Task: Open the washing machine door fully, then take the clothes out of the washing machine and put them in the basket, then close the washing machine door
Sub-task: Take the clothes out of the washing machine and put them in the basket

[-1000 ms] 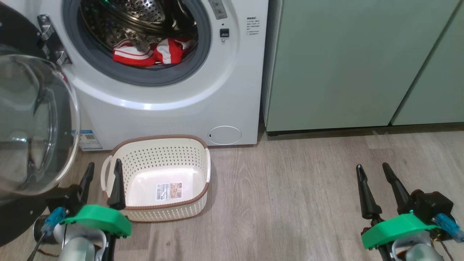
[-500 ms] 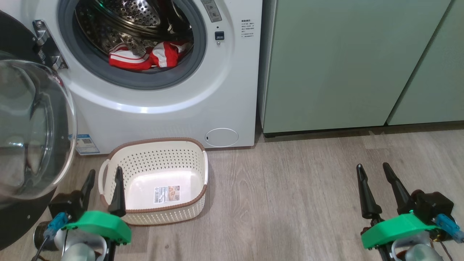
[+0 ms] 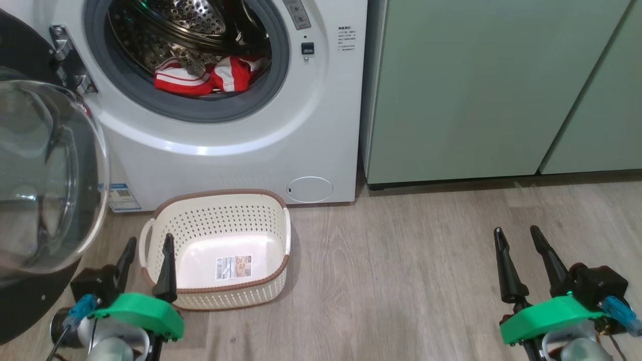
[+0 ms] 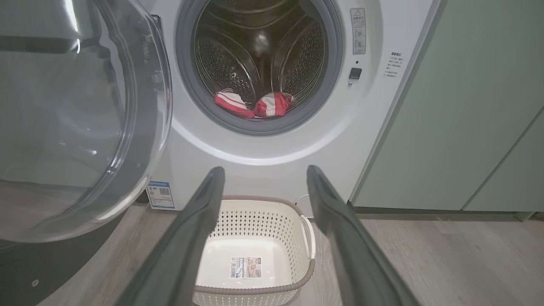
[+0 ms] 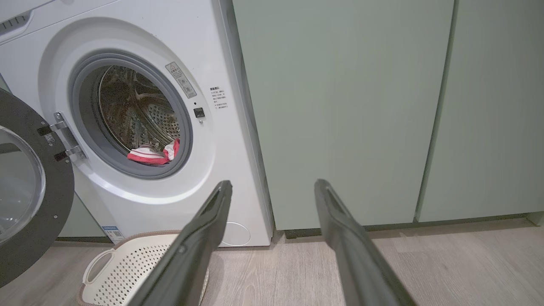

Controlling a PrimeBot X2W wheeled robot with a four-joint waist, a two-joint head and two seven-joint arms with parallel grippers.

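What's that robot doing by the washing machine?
It's doing laundry. The washing machine door is swung open to the left, and the clothes, red and white, lie at the front of the drum in the washing machine. The basket sits empty on the floor right below. The left gripper and right gripper are both open and hold nothing, so nothing has been taken out yet.

The washing machine (image 3: 225, 150) has a smooth, glossy white shell, a matt grey rubber ring (image 3: 200, 108) and a shiny perforated steel drum (image 3: 200, 17). The washing machine door (image 3: 45, 175) has a clear glass bowl. The clothes (image 3: 200, 80) are soft red cloth. The basket (image 3: 215, 220) is cream perforated plastic.
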